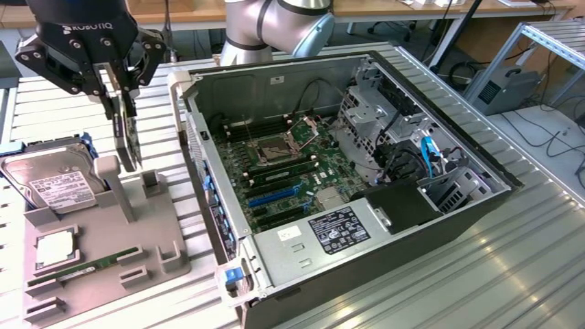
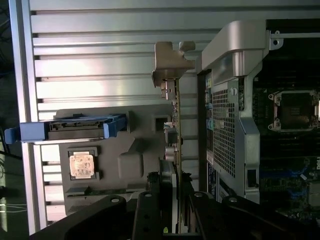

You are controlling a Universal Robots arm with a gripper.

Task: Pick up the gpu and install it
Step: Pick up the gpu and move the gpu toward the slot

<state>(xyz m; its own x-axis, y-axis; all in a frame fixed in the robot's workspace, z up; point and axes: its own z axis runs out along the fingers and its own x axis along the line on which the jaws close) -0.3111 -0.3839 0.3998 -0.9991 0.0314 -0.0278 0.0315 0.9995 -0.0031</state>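
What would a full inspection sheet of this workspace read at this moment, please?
Surface: ribbed metal table, carrying a grey holder tray and an open computer case.
Job's things: gpu held on edge over the tray, outside the case; motherboard exposed.
Clutter: hard drive, processor and memory stick on the tray.
Grippers: end effector shut on the gpu.
Cables: black leads and a blue cable inside the case.
Surroundings: wooden desk behind; metal frame at the exterior view's right.
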